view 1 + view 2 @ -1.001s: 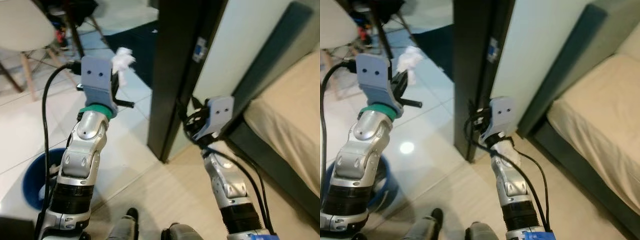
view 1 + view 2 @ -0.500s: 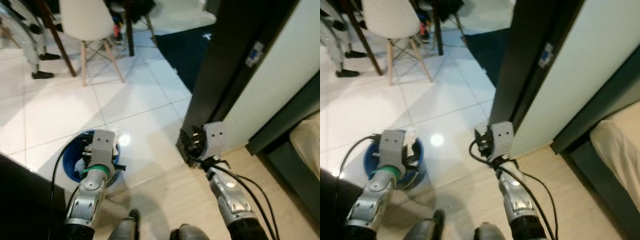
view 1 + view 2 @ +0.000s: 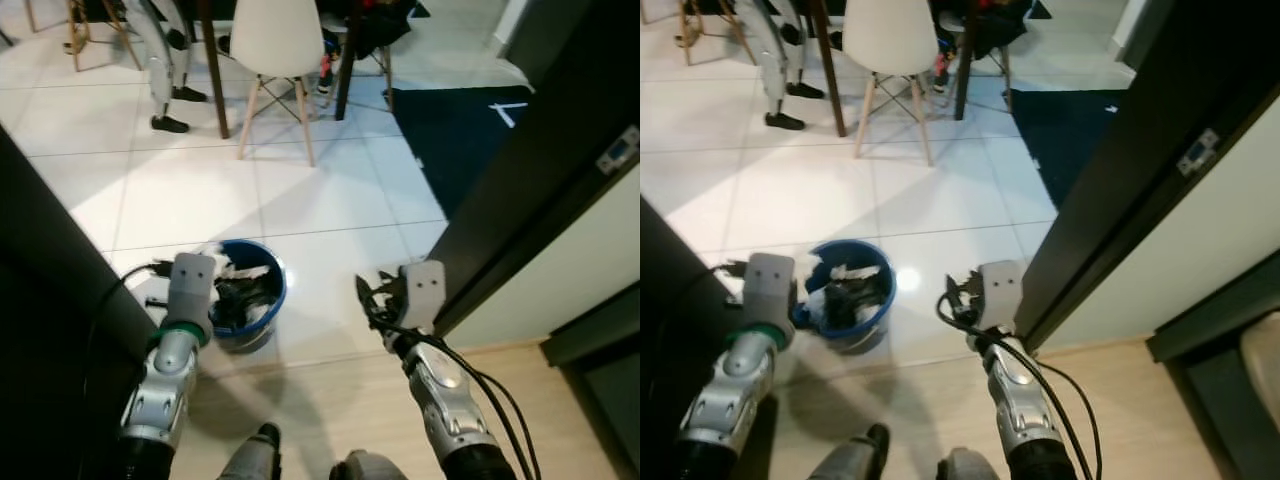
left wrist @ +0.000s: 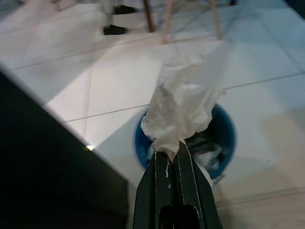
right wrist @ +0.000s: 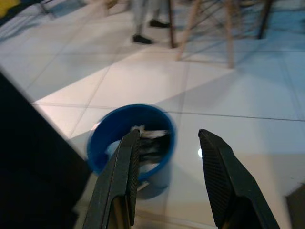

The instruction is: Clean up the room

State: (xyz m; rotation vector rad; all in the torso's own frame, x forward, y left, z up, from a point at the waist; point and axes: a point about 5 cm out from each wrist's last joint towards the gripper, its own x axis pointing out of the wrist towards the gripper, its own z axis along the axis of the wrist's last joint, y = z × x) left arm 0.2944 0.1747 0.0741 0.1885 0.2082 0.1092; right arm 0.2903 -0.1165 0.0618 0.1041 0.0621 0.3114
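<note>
A crumpled white tissue point(image 4: 183, 107) is pinched between the closed fingers of the left claw point(image 4: 172, 151), which is held above and just beside the rim of a blue bin point(image 3: 262, 290) standing on the white tiled floor point(image 3: 200, 200). In the head views the tissue itself is almost wholly hidden behind the grey wrist housing of the left arm, so that only a scrap of white is seen at the bin's near edge. The bin is seen to be partly filled with dark and pale rubbish, but the single pieces cannot be made out. In the left wrist view the far part of the bin is covered by the tissue.

The right claw point(image 5: 169, 157) is held wide open with nothing between its fingers, and it is pointed toward the same bin from the robot's right, apart from it. A dark door point(image 3: 540, 170) frame stands to the right, and its upper part is cut off by the picture's edge. A black surface point(image 3: 50, 260) at the left cuts off the floor, and what it belongs to cannot be told. Farther off, a white chair point(image 3: 277, 40) with wooden legs is seen only from the seat down, and beside it the lower legs and dark feet of another robot point(image 3: 165, 85) are seen, the rest being out of frame. A dark blue rug point(image 3: 460, 130) lies beyond the door frame.
</note>
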